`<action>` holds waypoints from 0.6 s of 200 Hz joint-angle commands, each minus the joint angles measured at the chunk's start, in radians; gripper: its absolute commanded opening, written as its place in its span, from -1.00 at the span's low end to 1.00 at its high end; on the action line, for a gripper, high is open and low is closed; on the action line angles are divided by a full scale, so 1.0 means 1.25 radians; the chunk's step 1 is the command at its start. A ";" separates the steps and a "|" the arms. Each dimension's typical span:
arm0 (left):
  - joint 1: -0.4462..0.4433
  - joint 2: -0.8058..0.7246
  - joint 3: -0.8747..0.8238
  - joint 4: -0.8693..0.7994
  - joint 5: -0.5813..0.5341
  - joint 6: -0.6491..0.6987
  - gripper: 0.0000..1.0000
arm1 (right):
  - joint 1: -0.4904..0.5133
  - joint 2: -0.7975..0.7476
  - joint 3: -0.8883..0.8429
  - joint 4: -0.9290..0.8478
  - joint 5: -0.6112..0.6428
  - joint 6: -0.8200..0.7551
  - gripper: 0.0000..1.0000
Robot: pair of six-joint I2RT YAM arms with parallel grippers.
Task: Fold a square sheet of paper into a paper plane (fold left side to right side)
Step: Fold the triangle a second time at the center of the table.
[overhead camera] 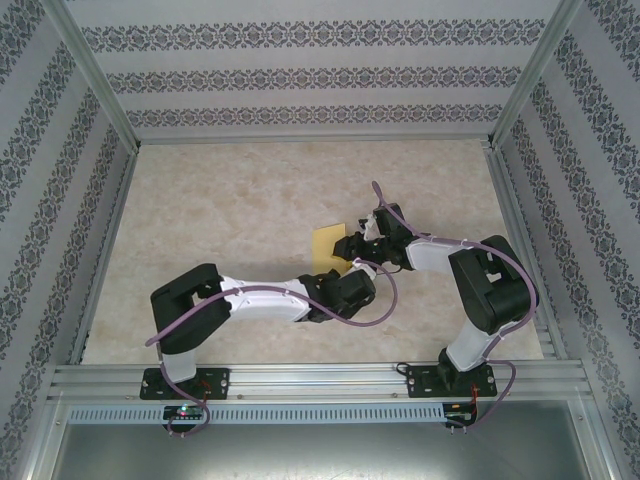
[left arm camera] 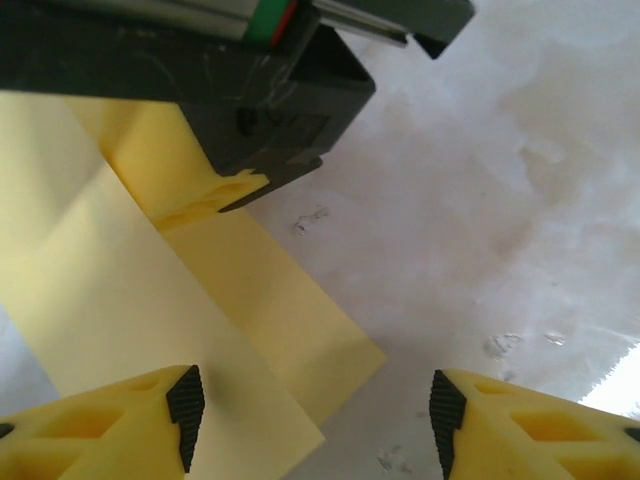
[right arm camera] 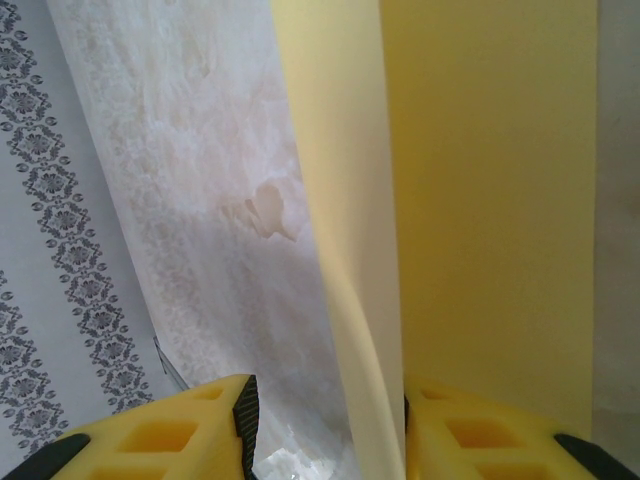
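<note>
I am watching the square sheet of paper [overhead camera: 326,245] lying about mid-table [overhead camera: 200,220], well away from every edge and corner. Both arms are reaching in over it from the near edge.

The left gripper [left arm camera: 312,405] is hovering low at the sheet's near side, released. Its jaws are standing wide apart, with one black pad [left arm camera: 186,402] sitting over the yellow paper and the other over bare marbled tabletop. Nothing is being pinched between them. Through the left wrist camera I am seeing two layers of paper: a paler flap lying across a deeper yellow strip. The strip's corner is pointing out onto the table between the fingers.

The right gripper [right arm camera: 330,430] is sitting at the sheet's right side, its jaws likewise standing apart. A raised flap of the paper is running up between them and leaning against one finger [right arm camera: 470,440]. Bare table is showing between the flap and the other pad, so this gripper is not clamping the paper. From the left wrist camera I am seeing one of its yellow fingertips touching the sheet.
</note>
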 commanded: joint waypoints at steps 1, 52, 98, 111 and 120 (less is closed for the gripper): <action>-0.016 0.008 0.028 -0.064 -0.076 -0.003 0.12 | -0.009 -0.011 0.015 -0.008 -0.011 0.002 -0.20; -0.018 -0.023 0.005 -0.047 -0.074 -0.003 -0.58 | -0.009 -0.009 0.022 -0.042 0.002 -0.024 -0.20; -0.014 -0.064 -0.015 -0.033 -0.049 -0.001 -0.94 | -0.009 -0.032 0.036 -0.073 0.023 -0.065 -0.19; -0.006 -0.080 -0.026 -0.023 -0.030 -0.008 -0.98 | -0.013 -0.057 0.038 -0.072 0.035 -0.079 -0.18; 0.003 -0.094 -0.035 -0.013 -0.010 -0.013 -1.00 | -0.018 -0.080 0.037 -0.072 0.048 -0.087 -0.12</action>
